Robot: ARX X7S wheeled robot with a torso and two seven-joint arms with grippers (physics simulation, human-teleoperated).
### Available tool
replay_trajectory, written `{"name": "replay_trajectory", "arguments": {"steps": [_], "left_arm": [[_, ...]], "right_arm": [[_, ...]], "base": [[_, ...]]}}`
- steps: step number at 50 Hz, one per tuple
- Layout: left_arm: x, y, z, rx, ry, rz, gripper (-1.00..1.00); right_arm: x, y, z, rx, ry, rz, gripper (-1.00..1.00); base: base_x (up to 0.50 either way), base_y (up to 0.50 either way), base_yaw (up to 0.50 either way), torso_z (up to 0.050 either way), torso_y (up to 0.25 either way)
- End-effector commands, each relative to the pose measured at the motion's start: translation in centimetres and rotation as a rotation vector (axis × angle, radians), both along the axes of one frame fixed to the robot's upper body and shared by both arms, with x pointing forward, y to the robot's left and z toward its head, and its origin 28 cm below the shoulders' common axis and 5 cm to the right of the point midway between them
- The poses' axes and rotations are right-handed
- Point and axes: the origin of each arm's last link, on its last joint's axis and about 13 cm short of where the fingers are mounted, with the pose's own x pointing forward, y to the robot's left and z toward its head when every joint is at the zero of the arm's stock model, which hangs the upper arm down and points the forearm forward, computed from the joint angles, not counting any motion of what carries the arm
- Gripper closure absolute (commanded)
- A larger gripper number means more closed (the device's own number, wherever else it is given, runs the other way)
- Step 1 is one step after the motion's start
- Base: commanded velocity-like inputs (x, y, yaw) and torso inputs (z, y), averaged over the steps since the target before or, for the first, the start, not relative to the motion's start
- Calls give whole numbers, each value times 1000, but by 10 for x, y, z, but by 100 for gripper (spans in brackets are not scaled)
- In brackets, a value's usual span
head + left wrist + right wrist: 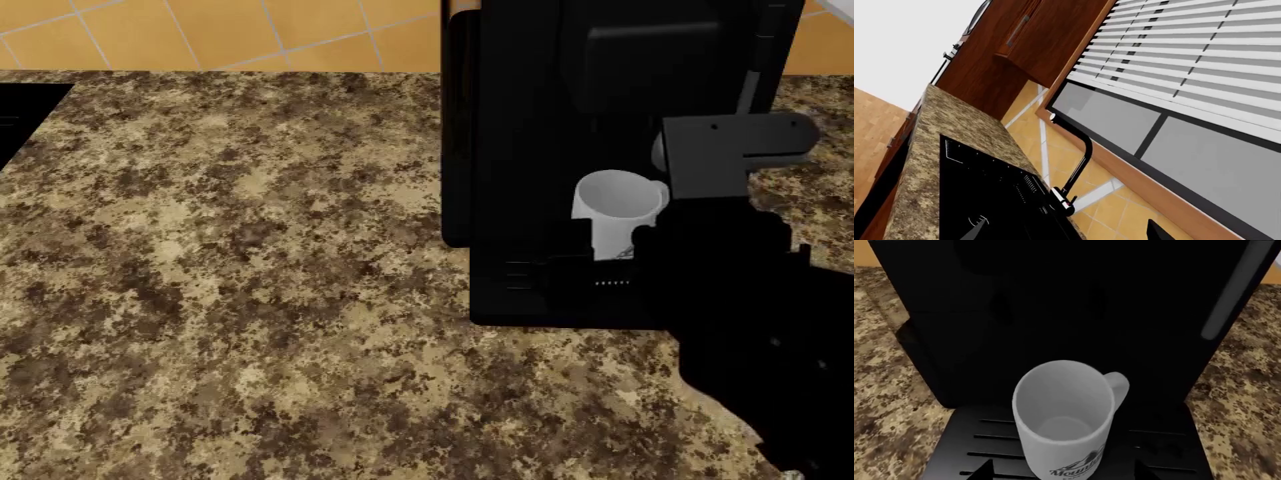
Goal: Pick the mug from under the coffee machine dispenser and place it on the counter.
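Observation:
The white mug point(1064, 415) with a dark mountain logo stands upright on the slotted drip tray point(981, 440) of the big black coffee machine point(1054, 305), its handle turned to the right. In the head view the mug point(617, 205) sits under the machine's dispenser point(587, 100). My right gripper point(1064, 471) is open, with one fingertip point(986, 469) on each side of the mug's base and a gap on both sides. My left gripper point(1067, 235) is open and empty, held up near the sink. The speckled counter point(240, 300) spreads to the left of the machine.
My black right arm point(747, 320) covers the machine's front right. The left wrist view shows a black sink basin point(987, 200), a black faucet point(1077, 165), wood cabinets point(987, 60), window blinds point(1187, 55) and orange wall tiles point(267, 30).

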Motion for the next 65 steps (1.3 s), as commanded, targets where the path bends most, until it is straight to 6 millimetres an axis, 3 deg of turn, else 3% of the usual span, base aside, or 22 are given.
{"name": "replay_trajectory", "arguments": {"steps": [1, 20, 56, 57, 65], "left_arm": [[0, 0, 0, -2, -3, -1, -100], [-1, 0, 0, -5, -6, 0, -100], [-1, 1, -1, -13, -12, 1, -100], [-1, 1, -1, -13, -12, 2, -100], [-1, 0, 0, -12, -12, 2, -100]], "right_arm": [[11, -3, -7, -9, 12, -9, -100], [25, -4, -3, -8, 3, 2, -100], [44, -8, -17, -2, 39, -6, -100], [43, -8, -16, -8, 28, -8, 100], [32, -5, -6, -19, 0, 5, 100]], "base": [[0, 0, 0, 0, 0], [0, 0, 0, 0, 0], [0, 0, 0, 0, 0], [0, 0, 0, 0, 0], [0, 0, 0, 0, 0]]}}
